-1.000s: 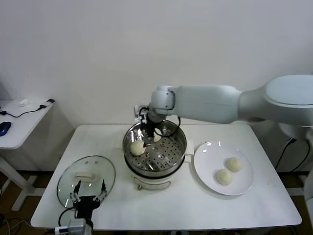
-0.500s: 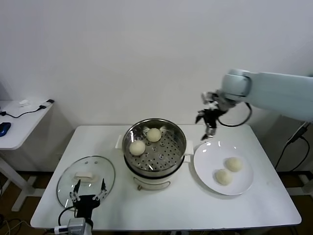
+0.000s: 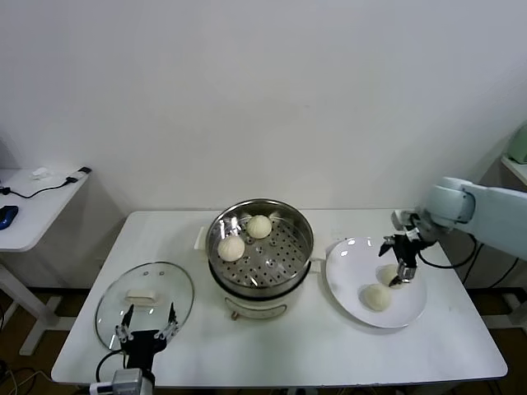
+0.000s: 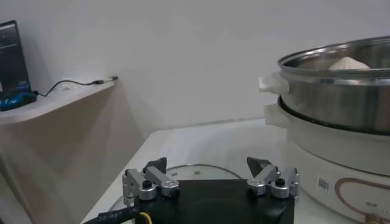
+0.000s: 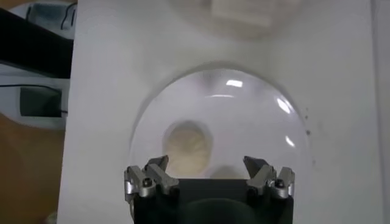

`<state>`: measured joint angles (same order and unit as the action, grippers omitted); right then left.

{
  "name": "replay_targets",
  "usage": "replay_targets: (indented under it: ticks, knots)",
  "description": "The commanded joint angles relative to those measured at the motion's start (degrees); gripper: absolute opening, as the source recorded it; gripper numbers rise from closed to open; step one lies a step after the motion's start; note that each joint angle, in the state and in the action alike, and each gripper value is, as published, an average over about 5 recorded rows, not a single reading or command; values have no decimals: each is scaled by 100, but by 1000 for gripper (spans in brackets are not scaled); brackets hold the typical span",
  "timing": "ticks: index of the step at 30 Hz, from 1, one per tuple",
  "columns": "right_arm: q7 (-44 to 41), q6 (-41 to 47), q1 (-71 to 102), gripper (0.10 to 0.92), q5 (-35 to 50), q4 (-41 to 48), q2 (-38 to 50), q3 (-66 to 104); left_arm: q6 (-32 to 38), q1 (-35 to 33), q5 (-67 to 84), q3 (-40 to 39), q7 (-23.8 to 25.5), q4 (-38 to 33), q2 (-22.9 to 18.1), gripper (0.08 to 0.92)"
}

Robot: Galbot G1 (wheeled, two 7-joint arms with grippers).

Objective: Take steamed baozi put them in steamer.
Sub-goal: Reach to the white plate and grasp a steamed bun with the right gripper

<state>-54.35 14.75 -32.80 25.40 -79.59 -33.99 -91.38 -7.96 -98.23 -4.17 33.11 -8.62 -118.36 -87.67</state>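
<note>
White table (image 3: 288,346) and pale wall frame the scene. Two steamed baozi (image 3: 231,248) are seen inside the steamer (image 3: 262,255), on its perforated floor toward the far left side; two more are seen on the white plate (image 3: 350,280) just to the steamer's right. The right gripper (image 3: 400,263) is held over the plate, above the farther bun, its fingers spread and nothing gripped. The left gripper (image 3: 146,332) is parked at the near edge of the glass lid (image 3: 144,300), fingers likewise spread wide.
</note>
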Motion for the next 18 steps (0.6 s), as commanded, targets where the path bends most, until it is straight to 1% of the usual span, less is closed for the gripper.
replay_targets:
  ticks: [1, 18]
  knots:
    - [266, 173, 974, 823, -393, 3, 262, 466, 4, -5, 0, 2, -3, 19, 6, 823]
    - [630, 372, 1468, 823, -309, 356, -281, 766, 5, 19, 14, 19, -5, 69, 28, 823]
